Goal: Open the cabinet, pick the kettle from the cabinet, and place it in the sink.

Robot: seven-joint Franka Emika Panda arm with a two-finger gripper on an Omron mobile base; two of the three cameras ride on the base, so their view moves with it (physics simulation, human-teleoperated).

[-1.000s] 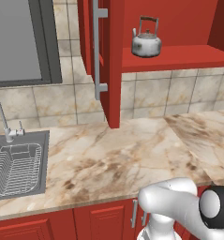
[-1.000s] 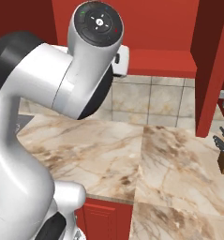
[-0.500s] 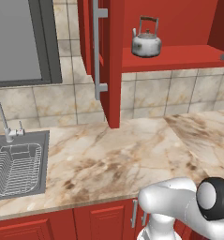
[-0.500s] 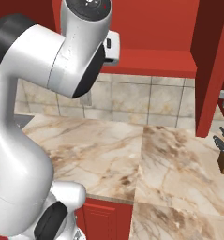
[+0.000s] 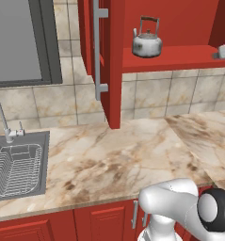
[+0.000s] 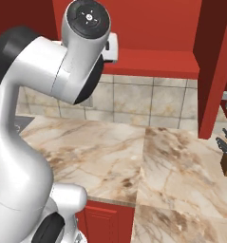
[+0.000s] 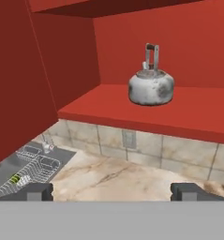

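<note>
The kettle (image 5: 147, 41) is sitting upright on the red shelf (image 5: 170, 57) inside the cabinet (image 5: 180, 28), its dark arched handle standing up and its body resting well back from the shelf's front edge. In the hand view the kettle (image 7: 151, 86) is appearing ahead of and above the gripper (image 7: 112, 191), well apart from it. The gripper is standing released, its two dark fingertips (image 7: 38, 191) spread wide with nothing between them. The cabinet door (image 5: 111, 61) is hanging open, edge-on to the left base view, with its long silver bar handle (image 5: 98, 47) facing left. Below the shelf, beige tiled wall (image 5: 151, 94) is meeting a marbled countertop (image 5: 123, 160). The sink (image 5: 20, 164) is lying at the far left of the counter, holding a wire dish rack (image 5: 15, 172), with a curved faucet (image 5: 1, 117) behind it. In the right base view a knife block (image 6: 226, 159) is standing at the counter's right edge.
</note>
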